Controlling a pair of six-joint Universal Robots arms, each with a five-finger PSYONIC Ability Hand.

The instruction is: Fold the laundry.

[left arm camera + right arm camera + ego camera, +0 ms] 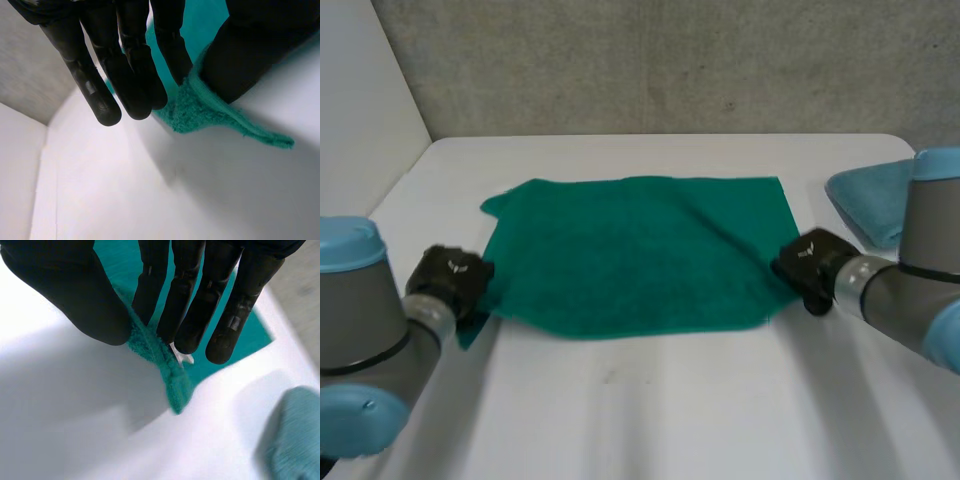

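White worktop (650, 400) under everything. Green towel (640, 250) spread flat on it in one layer, no fold in it yet. Towel's long axis runs side to side, from one arm across to the other; its short axis runs away from the robot toward the wall (670, 60). Blue cloth (872, 200) sits off the towel's far right corner, near but apart.

Left hand (448, 278) is at the towel's near left corner, right hand (810, 265) at its near right corner. So one hand per end of the near long edge, each equally close to its own corner.

Left wrist view: the towel's corner is clamped between the thumb and the finger next to it. The other fingers (100, 95) hang straight and free beside it, and the corner is lifted a little with a tail drooping past the thumb. Right wrist view: the towel's edge is pinched between thumb and fingers (192, 315), bunched into a ridge. A small white tag (181, 358) sits on that edge right at the fingertips.

My read on what the next move turns on: the towel's far long edge lies straight ahead of both sets of fingers, across the short axis. Both corners should go up and over toward it together at the same pace, else the near edge lands skewed. Blue cloth is close to where the right corner would land, watch clearance there
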